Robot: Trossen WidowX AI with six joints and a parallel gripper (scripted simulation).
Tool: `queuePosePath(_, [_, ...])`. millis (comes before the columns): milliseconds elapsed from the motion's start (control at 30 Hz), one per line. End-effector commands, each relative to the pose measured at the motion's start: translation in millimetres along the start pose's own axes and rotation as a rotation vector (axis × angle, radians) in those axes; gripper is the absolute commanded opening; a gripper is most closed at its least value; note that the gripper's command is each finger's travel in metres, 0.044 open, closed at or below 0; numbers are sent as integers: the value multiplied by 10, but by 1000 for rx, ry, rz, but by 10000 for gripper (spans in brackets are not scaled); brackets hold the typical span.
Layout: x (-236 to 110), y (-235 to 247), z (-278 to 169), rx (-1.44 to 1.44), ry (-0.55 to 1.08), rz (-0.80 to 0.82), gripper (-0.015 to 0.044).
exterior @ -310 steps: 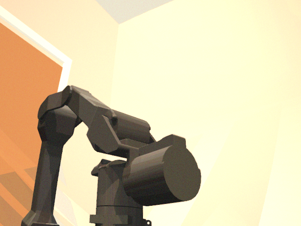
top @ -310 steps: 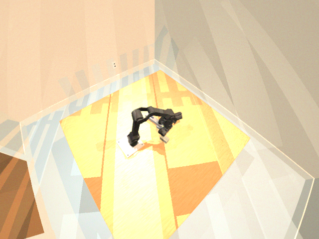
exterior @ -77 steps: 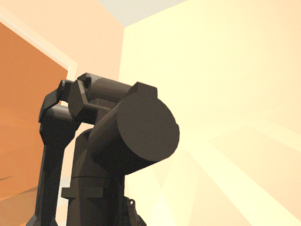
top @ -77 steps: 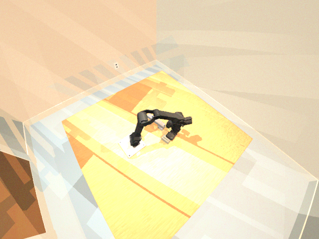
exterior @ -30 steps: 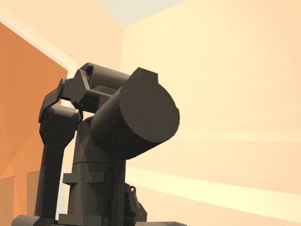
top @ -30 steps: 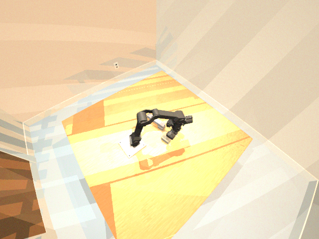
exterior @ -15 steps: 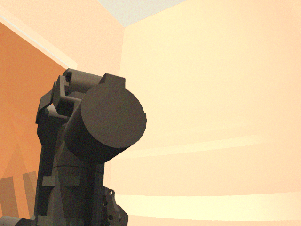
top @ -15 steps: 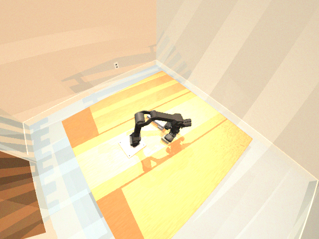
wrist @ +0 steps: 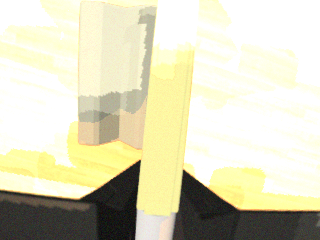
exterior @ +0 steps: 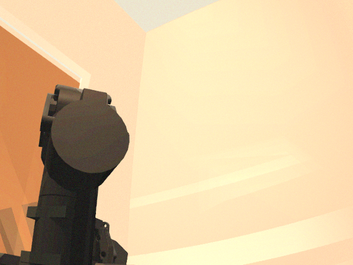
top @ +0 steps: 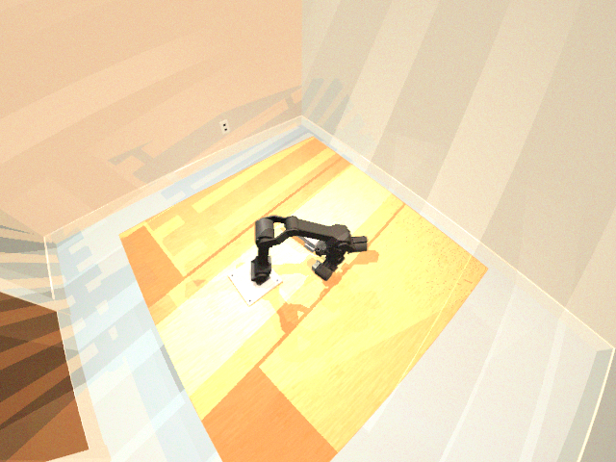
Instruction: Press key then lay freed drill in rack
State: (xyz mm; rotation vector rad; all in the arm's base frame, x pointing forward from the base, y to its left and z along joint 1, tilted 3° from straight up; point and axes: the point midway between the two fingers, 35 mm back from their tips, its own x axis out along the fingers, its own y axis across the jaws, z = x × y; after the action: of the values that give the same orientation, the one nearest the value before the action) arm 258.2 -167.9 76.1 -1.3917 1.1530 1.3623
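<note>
The pincer [wrist: 156, 210] sits at the bottom middle of the wrist view, its dark fingers nearly closed and clamped on the drill [wrist: 165, 135]. The drill runs as a long, flat-sided pale yellow bar from the pincer straight up the frame, its top washed out to white by the glare; a short grey-white stub of it shows below the fingers at the bottom edge.

Upper left of the drill, and partly hidden behind it, stands a boxy, faceted block [wrist: 112, 75], cream at the top, grey in a band lower down and tan at its base. I cannot tell whether it is the rack or something else, and whether anything lies in it is not visible.

Behind both lies the worktop [wrist: 260, 100], a glossy wood-grain surface in bright yellow and white patches.

In the top view the arm [top: 303, 231] is small and matte black at the frame's middle, folded over the worktop, its base on a white square plate [top: 251, 291]. The exterior view shows the arm's round, flat-faced joint [exterior: 89, 137] on its dark column at left, against an orange door and peach walls.
</note>
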Motion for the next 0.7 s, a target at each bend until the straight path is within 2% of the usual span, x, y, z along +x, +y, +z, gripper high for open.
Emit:
queuePosePath(0, [-21,65,-26,-2,8,-4,0])
queuePosePath(400, [-65,233,-91,-2,9,-2,0])
queuePosePath(667, [99,218,-85,-2,9,-2,0])
